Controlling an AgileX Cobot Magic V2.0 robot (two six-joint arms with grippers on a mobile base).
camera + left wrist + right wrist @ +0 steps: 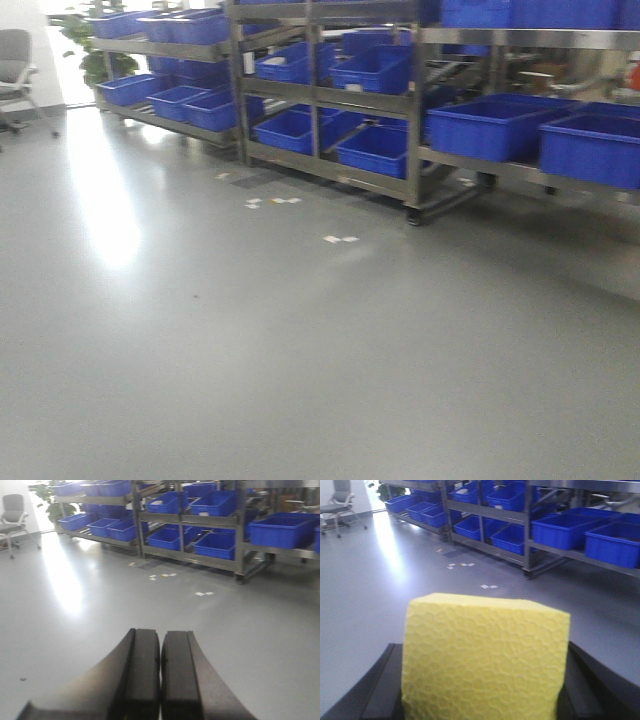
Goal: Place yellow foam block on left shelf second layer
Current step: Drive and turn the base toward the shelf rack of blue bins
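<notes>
Ahead, front view: left shelf (165, 48) up-left across floor (300, 350), well apart from robot; neither block nor pincer visible.
Left wrist view: left gripper (160, 640) fully closed, fingers touching, empty.
Right wrist view: right gripper (485, 690) clamped on yellow foam block (485, 650). Shelf lies ahead-left of block, so right arm likely does the placing.

left gripper (161, 639): closed, both dark fingers (142, 670) pressed flat together, pointing forward, held low and level | right gripper (487, 680): clamped on yellow foam block (485, 640), one finger visible at each side of it, pointing forward
</notes>
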